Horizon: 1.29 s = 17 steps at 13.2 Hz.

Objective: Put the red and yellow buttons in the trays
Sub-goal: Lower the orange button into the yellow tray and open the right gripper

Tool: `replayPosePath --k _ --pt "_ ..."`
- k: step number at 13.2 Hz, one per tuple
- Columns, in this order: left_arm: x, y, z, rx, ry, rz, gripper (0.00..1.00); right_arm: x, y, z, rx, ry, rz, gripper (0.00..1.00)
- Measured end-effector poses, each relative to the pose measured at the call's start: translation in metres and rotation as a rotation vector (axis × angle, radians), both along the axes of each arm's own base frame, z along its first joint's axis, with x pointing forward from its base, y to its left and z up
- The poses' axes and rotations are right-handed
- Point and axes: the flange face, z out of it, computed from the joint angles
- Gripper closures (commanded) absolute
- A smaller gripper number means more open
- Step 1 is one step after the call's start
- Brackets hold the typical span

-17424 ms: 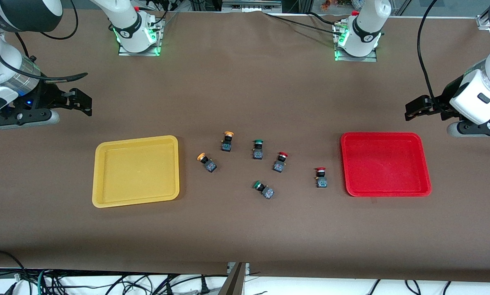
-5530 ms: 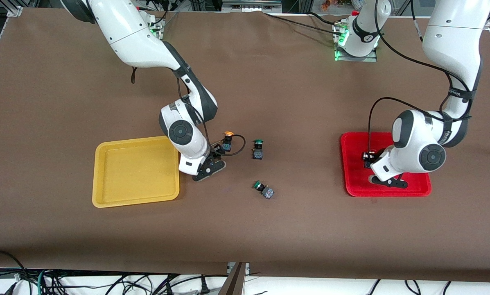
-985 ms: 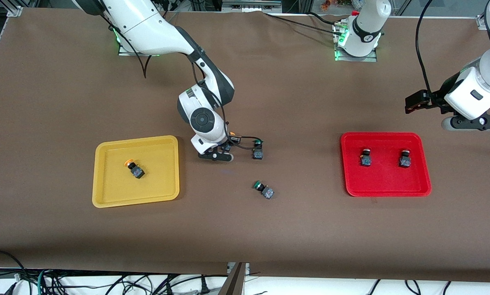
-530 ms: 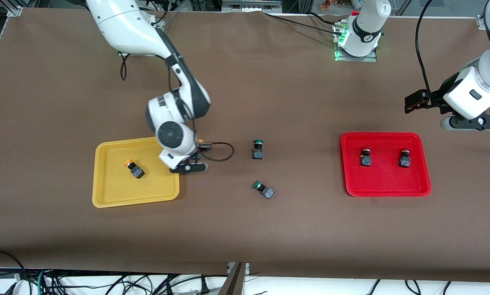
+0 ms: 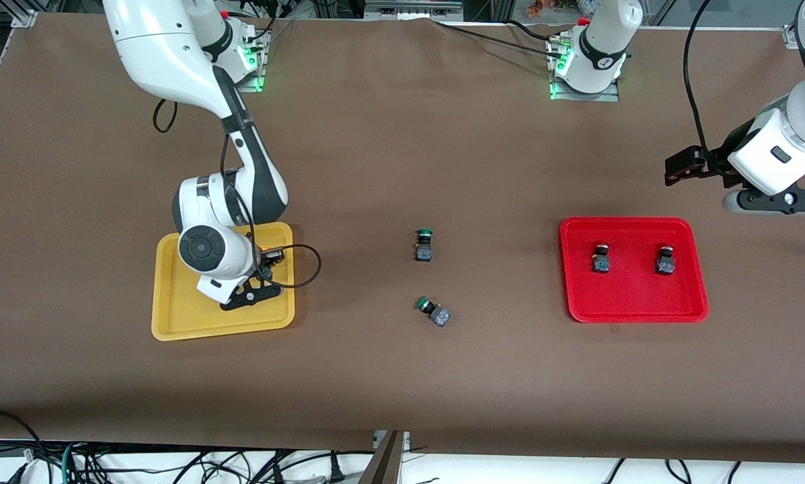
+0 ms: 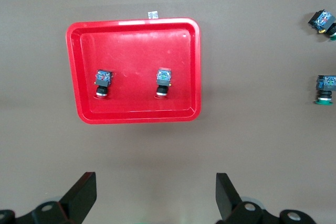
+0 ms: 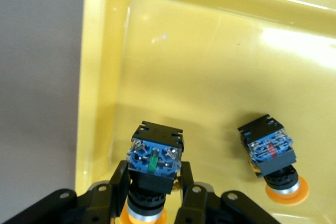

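Note:
My right gripper [image 5: 267,261] is opening to release a yellow button [image 7: 155,161] just over the yellow tray [image 5: 173,329], at the tray's end toward the table's middle. In the right wrist view my right gripper [image 7: 152,176] is around the button's dark body. A second yellow button [image 7: 270,153] lies in the yellow tray [image 7: 210,66]; the arm hides it in the front view. Two red buttons [image 5: 601,259] [image 5: 666,260] lie in the red tray [image 5: 634,302]. My left gripper [image 5: 684,168] is open and empty, waiting above the table beside the red tray.
Two green-capped buttons [image 5: 424,245] [image 5: 433,311] lie on the brown table between the trays. The left wrist view shows the red tray [image 6: 136,45], both red buttons [image 6: 102,81] [image 6: 164,80], and my open left gripper [image 6: 155,200].
My right gripper has carried the yellow button from beside the green button at the table's middle to over the yellow tray. The left arm has not moved.

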Motion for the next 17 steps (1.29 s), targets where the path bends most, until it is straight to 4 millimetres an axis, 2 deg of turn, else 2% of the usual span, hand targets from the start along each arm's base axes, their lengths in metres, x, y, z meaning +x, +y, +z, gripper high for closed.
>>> replayPosePath --k 3,9,10,11,12,17 --pt "0.0 0.001 0.0 0.0 0.0 0.0 0.0 0.002 -0.005 -0.003 0.002 0.0 0.003 0.31" --pt "0.004 0.006 -0.008 -0.003 0.012 -0.01 0.0 0.007 -0.005 0.008 0.015 -0.024 0.005 0.3" --pt "0.004 0.006 -0.008 -0.003 0.013 -0.01 0.0 0.009 -0.003 0.017 0.021 -0.037 0.007 0.3" --pt "0.004 0.006 -0.008 -0.003 0.012 -0.011 0.0 0.011 -0.001 0.03 0.03 -0.053 0.007 0.22" --pt "0.005 0.006 -0.008 -0.003 0.012 -0.013 0.0 0.012 0.001 0.047 0.04 -0.067 0.003 0.02" --pt "0.005 0.006 -0.009 -0.008 0.013 -0.043 0.0 -0.003 -0.002 0.15 0.081 -0.057 -0.016 0.01"
